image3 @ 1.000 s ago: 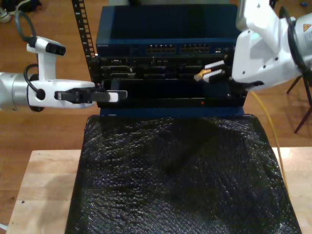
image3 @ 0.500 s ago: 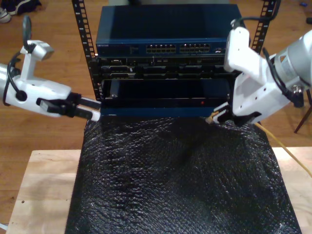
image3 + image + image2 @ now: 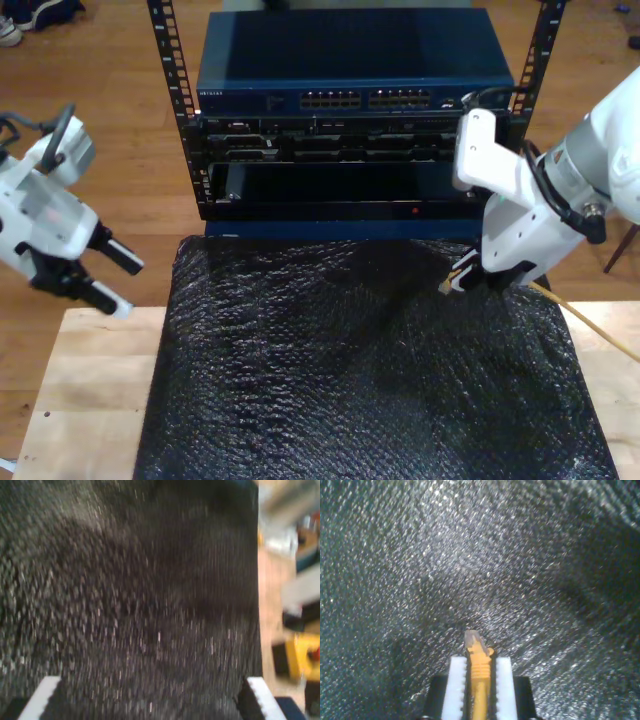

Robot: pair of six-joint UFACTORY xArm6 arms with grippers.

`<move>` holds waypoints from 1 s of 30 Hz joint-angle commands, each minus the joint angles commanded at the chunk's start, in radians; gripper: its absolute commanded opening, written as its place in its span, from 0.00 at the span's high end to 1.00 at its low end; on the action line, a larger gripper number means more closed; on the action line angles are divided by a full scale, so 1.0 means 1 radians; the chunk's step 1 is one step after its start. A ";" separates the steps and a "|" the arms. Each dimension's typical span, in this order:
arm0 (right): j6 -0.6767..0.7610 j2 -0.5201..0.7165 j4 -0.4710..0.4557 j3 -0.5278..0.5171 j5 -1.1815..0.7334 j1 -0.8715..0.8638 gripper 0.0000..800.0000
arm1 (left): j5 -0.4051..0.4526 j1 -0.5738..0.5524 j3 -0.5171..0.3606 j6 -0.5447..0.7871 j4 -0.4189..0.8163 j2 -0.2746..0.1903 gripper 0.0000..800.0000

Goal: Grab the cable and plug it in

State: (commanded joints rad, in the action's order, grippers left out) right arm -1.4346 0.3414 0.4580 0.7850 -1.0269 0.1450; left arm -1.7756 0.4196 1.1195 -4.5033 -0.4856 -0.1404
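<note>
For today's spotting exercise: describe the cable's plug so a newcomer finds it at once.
Start at the black mat before the rack. Over its far corner, on the exterior view's right, my second gripper pinches the yellow cable. Its clear-grey plug pokes past the white fingers.

The exterior view looks down from above the table's (image 3: 90, 380) near edge toward the rack (image 3: 345, 110). Both wrist views look down close at the black mat (image 3: 360, 370), shared with the exterior view.

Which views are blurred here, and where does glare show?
First wrist view: motion-smeared, the black mat streaked. Second wrist view: sharp, the cable crisp in my second claw, glare sparkling across the mat. Exterior view: soft, mild sheen on the mat.
</note>
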 joint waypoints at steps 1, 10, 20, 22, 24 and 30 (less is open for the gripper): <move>0.000 -0.002 0.000 -0.002 0.000 0.000 1.00 | -0.002 0.000 -0.002 0.011 0.018 -0.008 0.00; 0.000 -0.005 0.000 -0.009 -0.002 0.002 1.00 | -0.009 0.100 -0.009 0.218 0.160 -0.034 0.00; 0.000 -0.014 0.002 -0.009 -0.002 0.002 1.00 | -0.009 0.334 -0.112 0.520 0.301 -0.069 0.00; 0.000 -0.018 0.002 -0.012 -0.002 0.002 1.00 | -0.009 0.371 -0.158 0.580 0.321 -0.100 0.00; 0.000 -0.020 0.002 -0.014 -0.002 0.002 1.00 | -0.009 0.404 -0.196 0.632 0.344 -0.127 0.00; 0.000 -0.028 0.003 -0.020 -0.002 0.000 1.00 | -0.005 0.494 -0.350 0.763 0.448 -0.212 0.00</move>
State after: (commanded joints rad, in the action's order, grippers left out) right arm -1.4346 0.3138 0.4611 0.7651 -1.0284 0.1450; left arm -1.7802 0.9137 0.7697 -3.7408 -0.0376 -0.3521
